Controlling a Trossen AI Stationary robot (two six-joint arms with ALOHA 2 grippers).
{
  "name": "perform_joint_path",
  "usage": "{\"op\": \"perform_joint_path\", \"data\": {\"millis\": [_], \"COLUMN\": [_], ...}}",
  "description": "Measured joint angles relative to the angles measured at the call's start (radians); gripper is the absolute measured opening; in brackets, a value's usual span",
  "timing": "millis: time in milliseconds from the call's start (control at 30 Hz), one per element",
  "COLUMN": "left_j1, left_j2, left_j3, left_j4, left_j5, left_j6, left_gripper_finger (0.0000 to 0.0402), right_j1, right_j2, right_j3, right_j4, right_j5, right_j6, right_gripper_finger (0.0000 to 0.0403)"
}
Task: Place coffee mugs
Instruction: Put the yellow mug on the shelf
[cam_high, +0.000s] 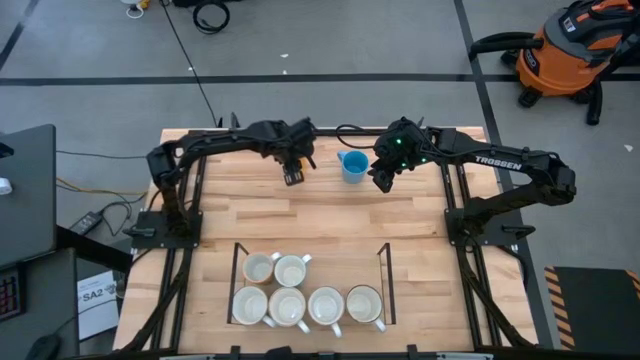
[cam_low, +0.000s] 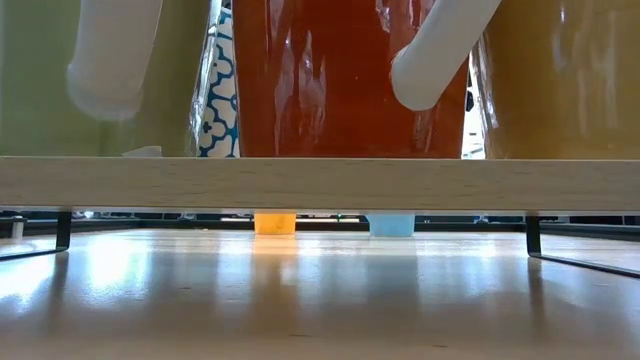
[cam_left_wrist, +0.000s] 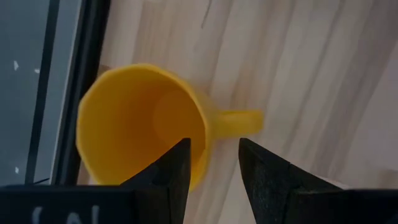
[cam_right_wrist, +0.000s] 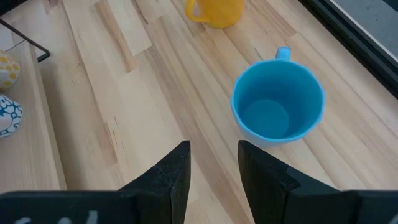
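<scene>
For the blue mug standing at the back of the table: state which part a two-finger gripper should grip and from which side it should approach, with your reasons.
Probably the rim wall of the blue mug, taken from above with one finger inside and one outside. It stands upright, mouth open and empty, and its small handle points away from the right gripper, so the near wall is unobstructed.

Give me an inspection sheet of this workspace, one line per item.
Surface: light wooden table, with a black wire frame at its near side.
Job's things: six mugs grouped inside the frame; blue mug and yellow mug upright at the far side.
Clutter: nothing seen on the table.
Grippers: left gripper open just above the yellow mug, holding nothing; right gripper open near the blue mug, holding nothing.
Cables: black cable across the floor; a cable at the right arm's wrist.
Surroundings: orange shop vacuum on the grey floor, black floor mat beside the table.
</scene>
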Motion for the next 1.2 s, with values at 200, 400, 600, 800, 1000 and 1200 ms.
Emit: {"op": "perform_joint_path", "data": {"millis": [200, 400, 600, 800, 1000, 1200], "left_j1": [0.0, 0.014, 0.024, 0.02, 0.009, -0.008], "left_j2": [0.021, 0.051, 0.068, 0.069, 0.068, 0.067], "left_j3": [0.0, 0.0, 0.0, 0.0, 0.0, 0.001], "left_j4": [0.009, -0.01, -0.005, -0.01, -0.014, -0.014], "left_j5": [-0.02, -0.031, -0.038, -0.041, -0.037, -0.014], "left_j6": [0.0, -0.004, -0.039, -0.063, -0.184, -0.459], "left_gripper_finger": [0.0141, 0.0141, 0.0137, 0.0092, 0.0028, 0.0024], "right_j1": [0.0, 0.0, 0.0, 0.0, 0.0, 0.0], "right_j2": [0.0, 0.0, 0.0, 0.0, 0.0, 0.0], "right_j3": [0.0, 0.0, 0.0, 0.0, 0.0, 0.0], "right_j4": [0.0, 0.0, -0.002, -0.002, -0.001, 0.0], "right_j5": [0.0, 0.0, 0.0, 0.0, 0.0, 0.0], "right_j6": [0.0, 0.0, 0.0, 0.0, 0.0, 0.0], "right_gripper_finger": [0.0139, 0.0139, 0.0139, 0.0139, 0.0139, 0.0139]}}
